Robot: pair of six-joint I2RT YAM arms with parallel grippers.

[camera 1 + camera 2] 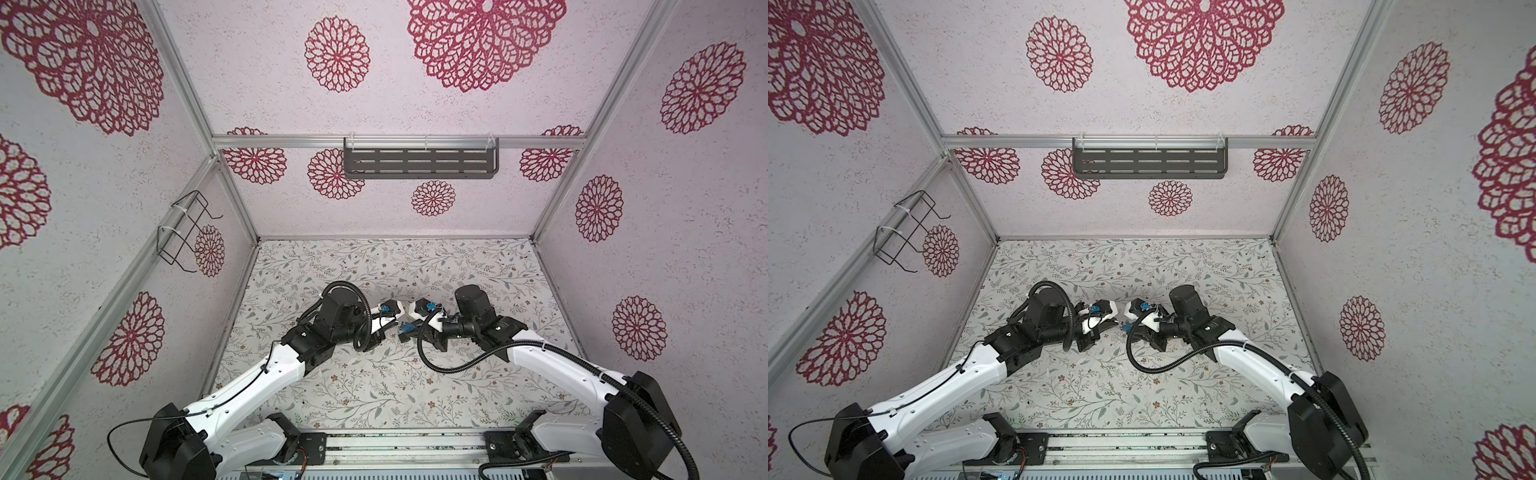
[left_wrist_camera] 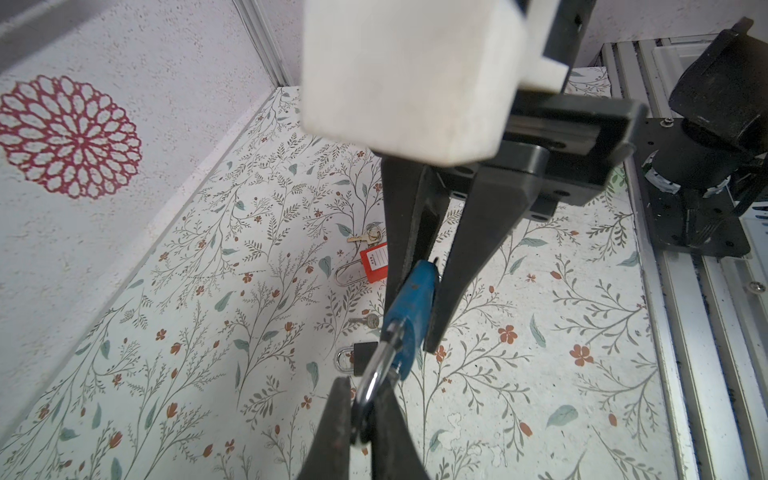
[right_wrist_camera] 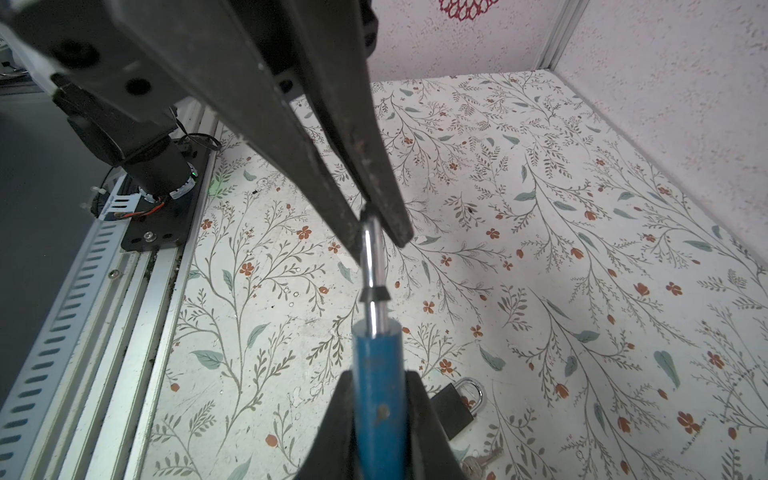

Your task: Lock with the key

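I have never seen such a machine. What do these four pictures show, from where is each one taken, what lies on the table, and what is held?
These are two robot arms on a table inside a walled box. Two pictures look down from above and show nearly the same scene. The other two come from a camera on each arm's wrist, looking along its two black fingers. The right gripper is shut on the body of a blue padlock; the left gripper pinches its metal shackle. On the flowered table lie a red padlock, a black padlock, a brass key and a silver key.
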